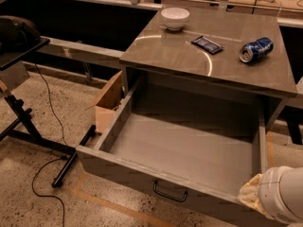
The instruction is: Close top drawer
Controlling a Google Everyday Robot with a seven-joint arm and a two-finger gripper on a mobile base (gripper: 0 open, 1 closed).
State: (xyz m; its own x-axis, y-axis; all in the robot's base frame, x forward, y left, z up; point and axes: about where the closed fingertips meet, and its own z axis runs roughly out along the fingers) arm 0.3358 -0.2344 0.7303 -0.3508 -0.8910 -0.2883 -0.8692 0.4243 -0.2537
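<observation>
The top drawer [184, 148] is a wide, deep grey box pulled far out of the cabinet, and it holds nothing. Its small black wire handle [169, 192] sits centred on the front panel at the bottom of the view. Only a white, rounded part of my gripper with a tan cover [277, 197] shows at the bottom right, by the drawer's front right corner. The gripper itself is partly in view. The lower drawers are hidden below the open one.
On the cabinet top [189, 56] stand a white bowl [174, 18], a dark blue packet [207, 44] and a blue can on its side [256, 49]. A cardboard box [110, 103] sits left of the drawer. A black stand [28, 122] and cable [45, 193] lie at left.
</observation>
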